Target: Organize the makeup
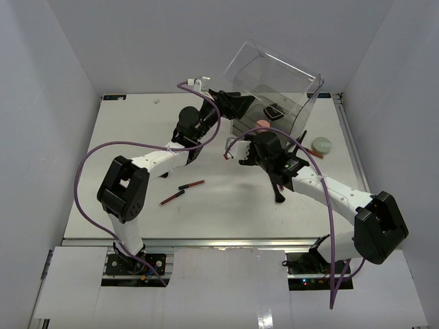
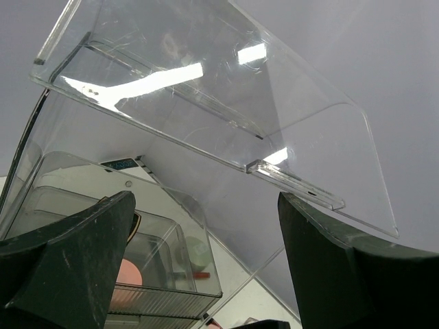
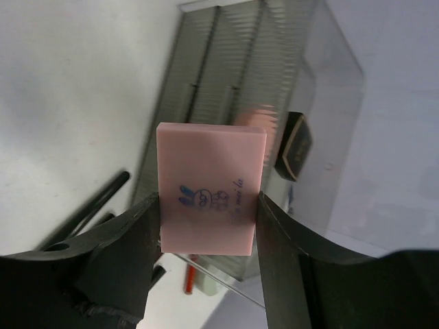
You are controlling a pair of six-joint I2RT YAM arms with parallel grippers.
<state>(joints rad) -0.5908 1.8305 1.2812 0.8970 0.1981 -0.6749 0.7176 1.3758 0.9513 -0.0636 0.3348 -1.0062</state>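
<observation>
My right gripper [image 3: 208, 212] is shut on the flat pink square [image 3: 209, 188], which stands upright between the fingers and carries a small blue drawing. It hangs just in front of the clear drawer box [image 1: 274, 82]. Inside the box lie a round pink compact [image 1: 263, 123] and a small black compact [image 3: 295, 145]. My left gripper [image 2: 206, 205] stands open at the box's left side, with clear walls [image 2: 226, 103] ahead of it. A pale green compact [image 1: 320, 145] rests on the table to the right. Two red and black pencils [image 1: 192, 184] lie near the middle.
Black brush handles [image 1: 278, 190] lie under the right forearm and show in the right wrist view as black brush handles [image 3: 89, 205]. A red pencil [image 3: 190, 277] lies beside the box. White walls close in the table [image 1: 123, 205] on three sides.
</observation>
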